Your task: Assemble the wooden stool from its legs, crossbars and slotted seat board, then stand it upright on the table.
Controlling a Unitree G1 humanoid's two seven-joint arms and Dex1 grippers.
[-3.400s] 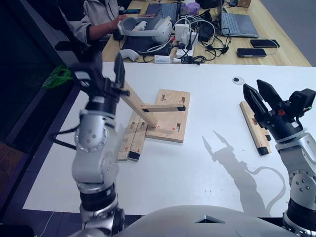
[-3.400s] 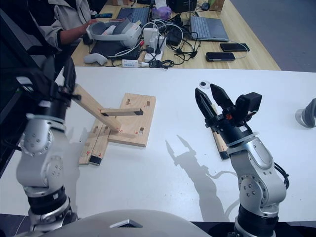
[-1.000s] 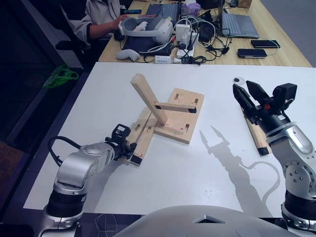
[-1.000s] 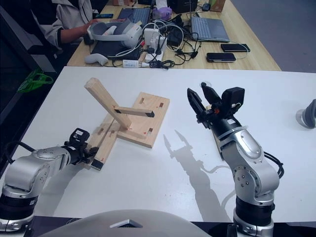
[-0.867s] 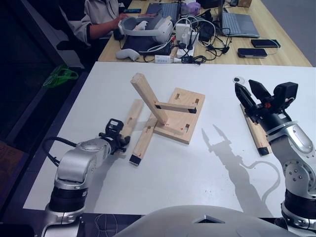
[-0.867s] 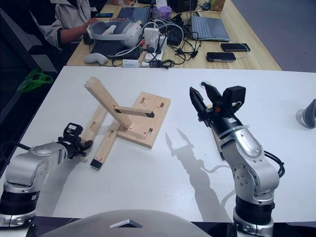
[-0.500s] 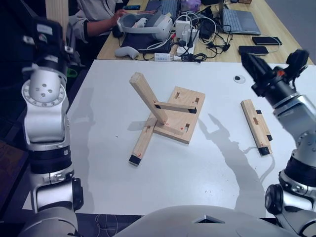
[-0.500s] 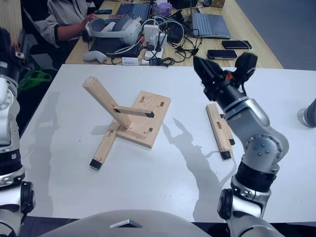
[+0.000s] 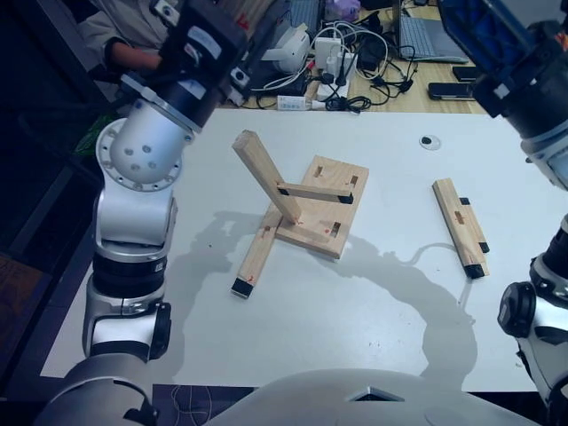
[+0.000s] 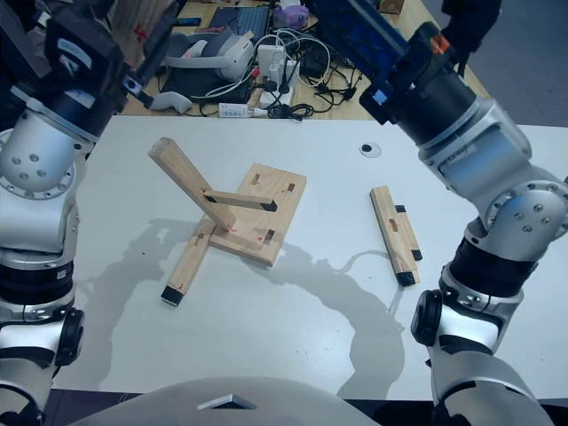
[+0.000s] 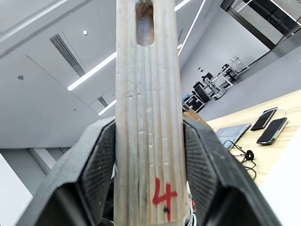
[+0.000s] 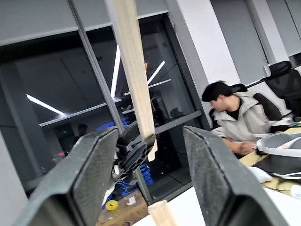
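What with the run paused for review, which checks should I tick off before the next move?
1. Left hand shut on the pale wooden leg with a red 4: ok.
2. Right hand open, empty: ok.
3. Slotted wooden seat board shows free slots: ok.
4. Fitted wooden leg upright in the board: not ok, tilted.
5. Board lying flat: cannot tell; a loose wooden leg meets its corner.
6. Spare wooden leg free on the white table: ok.
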